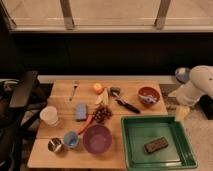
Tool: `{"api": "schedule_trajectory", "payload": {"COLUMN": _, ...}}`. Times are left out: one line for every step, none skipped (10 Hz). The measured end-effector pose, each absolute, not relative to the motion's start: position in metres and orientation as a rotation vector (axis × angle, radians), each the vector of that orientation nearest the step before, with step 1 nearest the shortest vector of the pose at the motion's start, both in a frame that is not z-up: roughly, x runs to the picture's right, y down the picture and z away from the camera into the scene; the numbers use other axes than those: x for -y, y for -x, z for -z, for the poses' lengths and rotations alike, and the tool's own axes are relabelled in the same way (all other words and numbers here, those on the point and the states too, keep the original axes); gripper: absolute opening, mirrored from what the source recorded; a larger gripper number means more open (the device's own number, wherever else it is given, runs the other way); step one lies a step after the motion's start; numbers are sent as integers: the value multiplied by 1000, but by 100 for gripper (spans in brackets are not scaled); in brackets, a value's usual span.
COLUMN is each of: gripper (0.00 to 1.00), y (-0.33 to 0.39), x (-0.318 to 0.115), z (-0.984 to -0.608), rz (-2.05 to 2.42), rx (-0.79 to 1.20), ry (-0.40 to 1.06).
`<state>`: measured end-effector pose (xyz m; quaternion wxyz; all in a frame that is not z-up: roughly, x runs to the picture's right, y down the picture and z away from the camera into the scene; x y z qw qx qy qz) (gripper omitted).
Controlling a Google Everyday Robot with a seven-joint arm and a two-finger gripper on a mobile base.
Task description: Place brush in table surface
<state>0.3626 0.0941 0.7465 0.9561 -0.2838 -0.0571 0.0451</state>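
The brush [126, 103] lies on the wooden table surface [60, 95] near the middle. Its round dark head points to the far side, next to the banana, and its black handle runs toward the green tray. My white arm [196, 85] comes in from the right edge. The gripper [181, 113] hangs off the table's right side, just past the far right corner of the green tray [131, 150]. It is well apart from the brush and holds nothing that I can see.
On the table are a fork [74, 90], an orange [98, 88], a banana [102, 97], grapes [102, 114], a carrot [86, 123], a blue sponge [81, 111], a white cup [49, 115], a metal cup [55, 145], a blue cup [71, 139] and a purple bowl [97, 138]. A dark block [156, 145] lies in the tray.
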Motion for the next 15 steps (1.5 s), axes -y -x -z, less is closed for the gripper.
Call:
{"api": "schedule_trajectory", "payload": {"gripper": 80, "y": -351, "x": -80, "z": -749, "rz": -88, "rx": 131, "ry": 553}}
{"api": "schedule_trajectory", "payload": {"gripper": 80, "y": -338, "x": -72, "z": -751, "rz": -87, "rx": 136, "ry": 537}}
{"api": "schedule_trajectory", "payload": {"gripper": 80, "y": -318, "x": -63, "z": -756, "rz": -83, "rx": 148, "ry": 529}}
{"api": "schedule_trajectory", "payload": {"gripper": 80, "y": -299, "x": -56, "z": -762, "rz": -82, "rx": 158, "ry": 529}}
{"api": "schedule_trajectory", "payload": {"gripper": 80, "y": -272, "x": -49, "z": -770, "rz": -88, "rx": 169, "ry": 528}}
{"api": "schedule_trajectory", "payload": {"gripper": 80, "y": -253, "x": -44, "z": -775, "rz": -92, "rx": 173, "ry": 522}}
{"api": "schedule_trajectory", "payload": {"gripper": 80, "y": -234, "x": -43, "z": -779, "rz": -92, "rx": 173, "ry": 527}}
{"api": "schedule_trajectory", "payload": {"gripper": 80, "y": -226, "x": -42, "z": -781, "rz": -93, "rx": 173, "ry": 529}}
{"api": "schedule_trajectory", "payload": {"gripper": 80, "y": -228, "x": -42, "z": -780, "rz": -94, "rx": 171, "ry": 528}}
{"api": "schedule_trajectory", "payload": {"gripper": 80, "y": -228, "x": -42, "z": -780, "rz": -95, "rx": 171, "ry": 528}}
{"api": "schedule_trajectory", "payload": {"gripper": 80, "y": -228, "x": -42, "z": -781, "rz": -93, "rx": 171, "ry": 528}}
{"api": "schedule_trajectory", "payload": {"gripper": 80, "y": -226, "x": -42, "z": -781, "rz": -89, "rx": 172, "ry": 529}}
{"api": "schedule_trajectory", "payload": {"gripper": 80, "y": -224, "x": -42, "z": -782, "rz": -88, "rx": 178, "ry": 524}}
{"api": "schedule_trajectory", "payload": {"gripper": 80, "y": -221, "x": -44, "z": -785, "rz": -86, "rx": 185, "ry": 521}}
{"api": "schedule_trajectory", "payload": {"gripper": 80, "y": -207, "x": -44, "z": -790, "rz": -82, "rx": 193, "ry": 516}}
